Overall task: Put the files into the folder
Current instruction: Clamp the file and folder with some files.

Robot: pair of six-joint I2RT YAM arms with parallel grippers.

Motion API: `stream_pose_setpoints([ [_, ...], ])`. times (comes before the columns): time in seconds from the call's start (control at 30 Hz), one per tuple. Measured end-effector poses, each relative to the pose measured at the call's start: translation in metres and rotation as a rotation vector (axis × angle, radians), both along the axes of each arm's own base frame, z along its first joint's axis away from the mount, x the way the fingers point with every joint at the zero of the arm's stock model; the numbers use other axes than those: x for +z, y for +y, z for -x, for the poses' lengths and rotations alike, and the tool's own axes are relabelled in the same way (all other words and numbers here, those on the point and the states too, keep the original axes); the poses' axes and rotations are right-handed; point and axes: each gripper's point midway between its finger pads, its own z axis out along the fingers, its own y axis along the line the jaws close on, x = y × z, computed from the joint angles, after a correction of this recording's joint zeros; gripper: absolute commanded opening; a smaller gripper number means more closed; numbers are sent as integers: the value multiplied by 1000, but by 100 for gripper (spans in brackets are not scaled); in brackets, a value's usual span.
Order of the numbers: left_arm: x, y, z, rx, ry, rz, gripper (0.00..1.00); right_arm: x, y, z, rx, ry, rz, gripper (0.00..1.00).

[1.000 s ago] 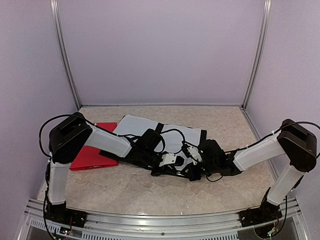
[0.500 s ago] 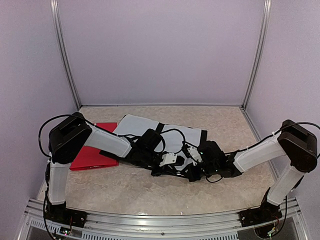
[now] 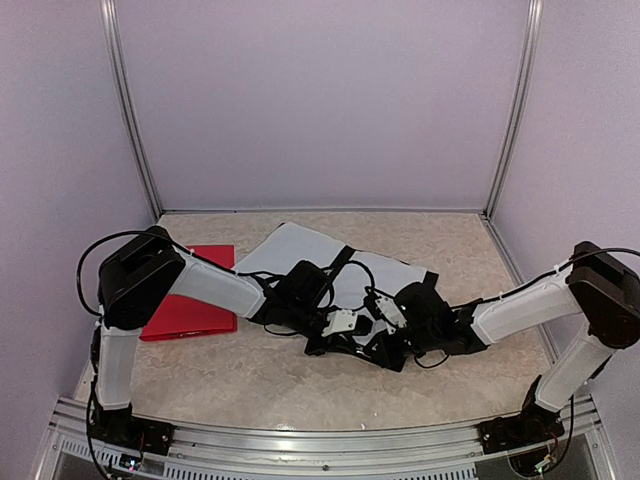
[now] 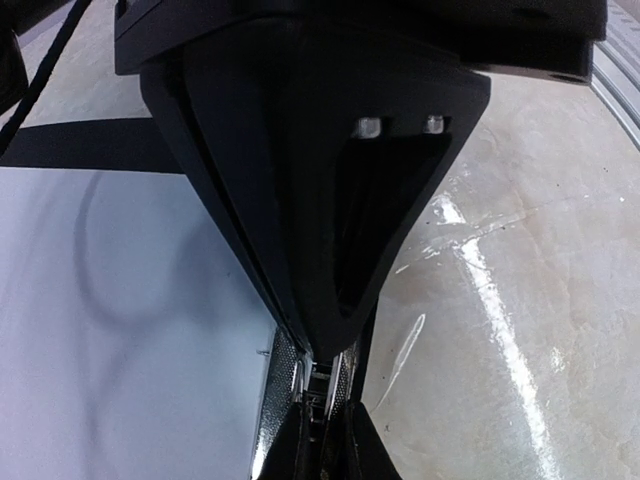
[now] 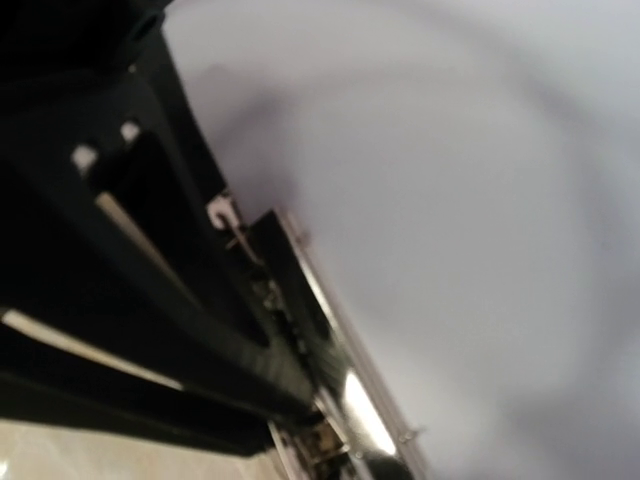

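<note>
Where the two arms meet: low over the middle of the desk (image 3: pixel 300 390), with both end effectors close together above an open black folder (image 4: pixel 90 145).
Left end effector (image 4: pixel 320 375): fingers drawn almost together, leaving only a sliver of gap, and pinching the folder's thin metal clip (image 4: pixel 278 400) at their tip.
Right end effector (image 5: pixel 285 385): fingers fully together, tip right beside the same shiny clip; blur hides whether anything is gripped.
Files (image 3: pixel 290 250): a white sheet lies flat on the black folder, turned at an angle with one corner toward the back wall. The arms cover its near part, and no print can be made out.
Black folder: shows as dark bands, one crossing the sheet and one along its right edge.
Red folder (image 3: pixel 195 305): closed and flat at the left of the desk, just beside the sheet's left corner, partly under the left arm.
Desk: beige, marbled and glossy.
Surround: pale lilac walls with metal corner posts.
</note>
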Motion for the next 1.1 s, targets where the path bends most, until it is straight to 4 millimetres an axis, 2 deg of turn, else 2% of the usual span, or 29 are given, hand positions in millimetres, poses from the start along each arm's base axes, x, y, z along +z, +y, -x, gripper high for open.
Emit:
stream_pose_setpoints([
  [0.2, 0, -1, 1, 1, 1, 0, 12, 0, 0, 2, -1, 13, 5, 1],
  [0.3, 0, -1, 1, 9, 8, 1, 20, 0, -1, 2, -5, 16, 5, 2],
  [0.43, 0, -4, 6, 14, 18, 10, 37, 0, -3, 3, -4, 25, 14, 3],
  [0.6, 1, -5, 11, 21, 18, 34, 43, 1, -5, 4, -4, 32, 23, 3],
  [0.8, 3, -2, 12, 46, 33, 43, 52, 0, -9, 8, -1, 44, 40, 10],
  [0.93, 6, 3, 8, 77, 30, 52, 66, -5, -16, 15, 6, 76, 74, 14],
  [0.97, 7, 4, 7, 84, 33, 53, 95, -4, -17, 16, 6, 77, 76, 16],
  [1.0, 7, 5, 6, 91, 29, 55, 98, -4, -18, 17, 6, 79, 79, 18],
  [1.1, 11, 7, 0, 122, 22, 66, 99, -1, -22, 19, 6, 81, 88, 34],
])
